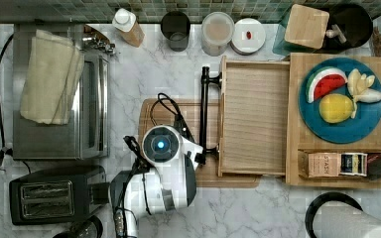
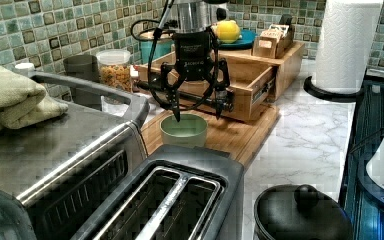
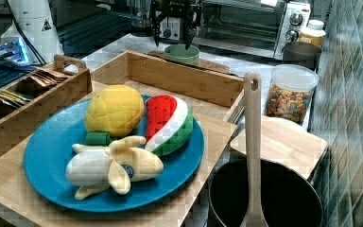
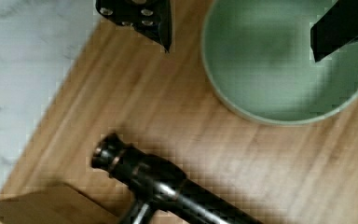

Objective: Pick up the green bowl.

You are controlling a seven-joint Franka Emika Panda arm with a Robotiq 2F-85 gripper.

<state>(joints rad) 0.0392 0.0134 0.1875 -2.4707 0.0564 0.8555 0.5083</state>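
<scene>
- The small round sage-green bowl (image 2: pixel 183 130) sits on the pale wooden cutting board (image 2: pixel 235 135) on the marble table (image 2: pixel 310 135), not yet lifted.
- The black claw (image 2: pixel 197 109) hangs spread wide and empty just above it, 1 finger over the rim; closing and raising remain.
- The wrist view shows 1 fingertip (image 4: pixel 340 30) over the bowl's inside and the other outside; in the top view the arm covers the bowl.

Blue plate (image 1: pixel 353 130) with toy fruit on wooden tray, toaster (image 1: pixel 54 193), toaster oven (image 1: pixel 87 114), paper towel roll (image 2: pixel 347 42).
</scene>
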